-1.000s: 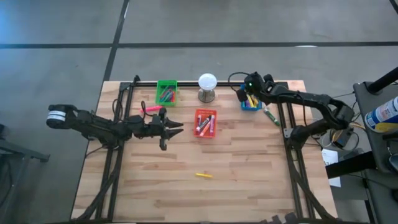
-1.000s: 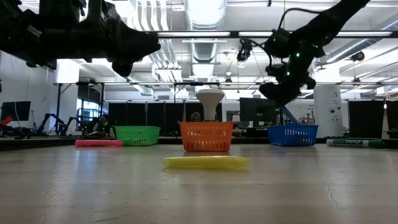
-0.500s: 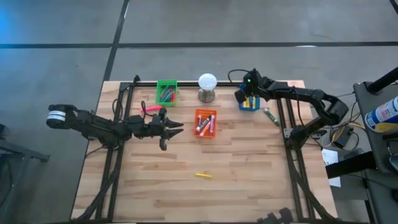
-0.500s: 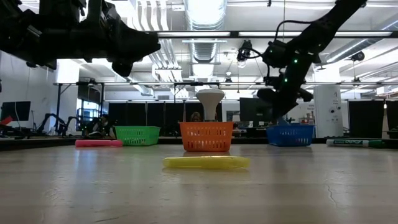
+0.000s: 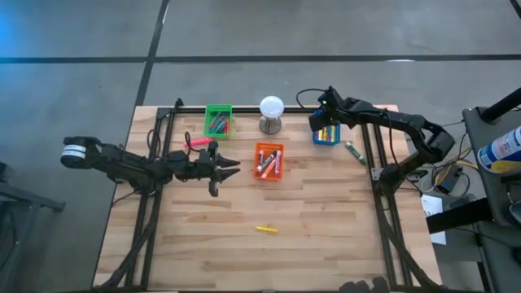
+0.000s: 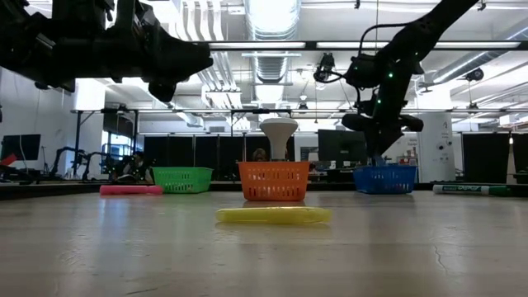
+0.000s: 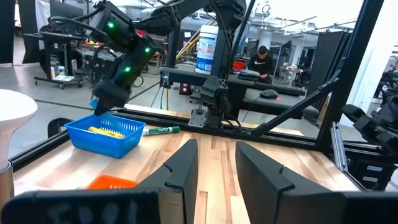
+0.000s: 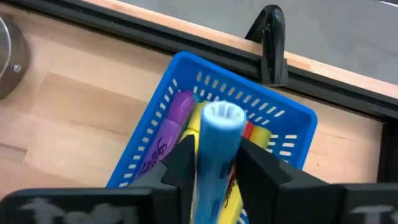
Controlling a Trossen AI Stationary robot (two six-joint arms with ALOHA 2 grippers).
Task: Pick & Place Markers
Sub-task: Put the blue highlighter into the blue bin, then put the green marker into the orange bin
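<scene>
My right gripper (image 5: 323, 124) hangs over the blue bin (image 5: 327, 137) at the table's far right, opening to let go of a light-blue marker (image 8: 214, 162). Purple, yellow and red markers lie in that bin (image 8: 186, 118). A yellow marker (image 5: 267, 229) lies flat on the table near the middle front. A pink marker (image 5: 195, 142) lies by the green bin (image 5: 217, 121), and a green-and-white marker (image 5: 354, 152) lies right of the blue bin. My left gripper (image 5: 232, 168) waits open left of the red bin (image 5: 269, 160), with nothing between its fingers (image 7: 186, 168). My right gripper has the light-blue marker's barrel (image 8: 211, 177) between its two opening fingers, below the marker's round end (image 8: 222, 118). The fingers slant down from the table's right side. The marker stands steeply over the blue bin; its lower end is hidden behind the gripper.
A white ball on a grey stand (image 5: 271, 114) is between the green and blue bins. Dark frame rails (image 5: 376, 155) run along both table sides and the far edge. Bare wood spreads across the near half around the yellow marker.
My right gripper has come down a little over the blue bin, tipped further down and rolled, carrying the light-blue marker with it. The left arm has kept still.
</scene>
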